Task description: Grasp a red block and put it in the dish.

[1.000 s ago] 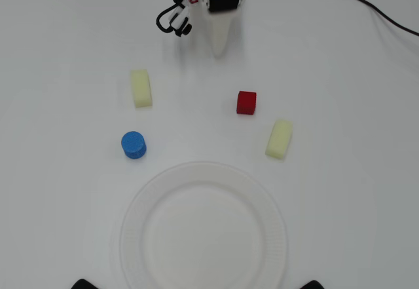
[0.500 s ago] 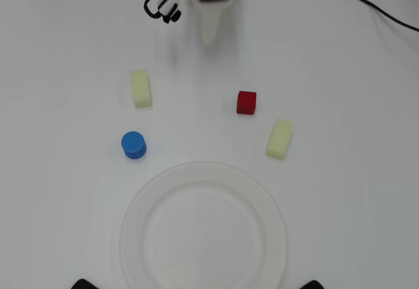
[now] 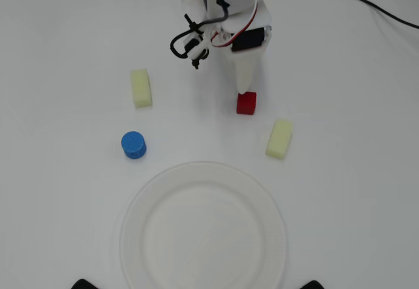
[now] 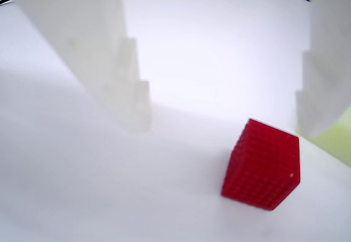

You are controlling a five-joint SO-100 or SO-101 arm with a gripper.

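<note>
White plastic gripper (image 4: 225, 105) reaching down from the overhead view's top edge, fingers (image 4: 118, 83) spread wide apart, touching nothing. Below and between them in the wrist view, red block (image 4: 262, 165) on the table, one corner turned toward the camera; a cube, no long axis. Well below the block in the overhead view, dish (image 3: 134, 210), empty.

Gripper over the red block

The gripper (image 3: 245, 91) tip is just above the red block (image 3: 247, 103); the dish (image 3: 203, 233) lies well apart; a blue cylinder (image 3: 133, 145) sits left.
</note>
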